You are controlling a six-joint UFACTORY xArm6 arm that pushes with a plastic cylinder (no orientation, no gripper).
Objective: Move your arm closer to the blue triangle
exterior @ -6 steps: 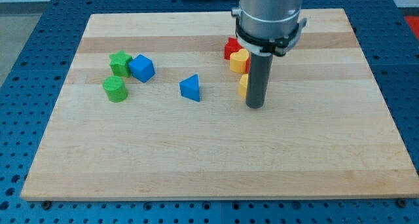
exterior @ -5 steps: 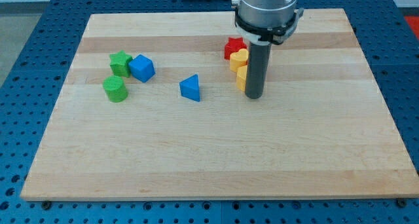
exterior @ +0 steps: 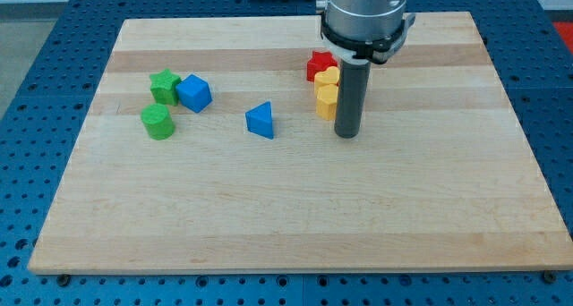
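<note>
tip [exterior: 347,135] is set right of blue triangle [exterior: 260,121], well apart, just beside yellow blocks [exterior: 326,100]; no gripper fitted, nothing held.

you'll find nothing to read here: no text, label, brand, number or sign shows on anything in view.

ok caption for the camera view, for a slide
My tip rests right of the blue triangle, apart from it, beside two yellow blocks and a red block.
</note>
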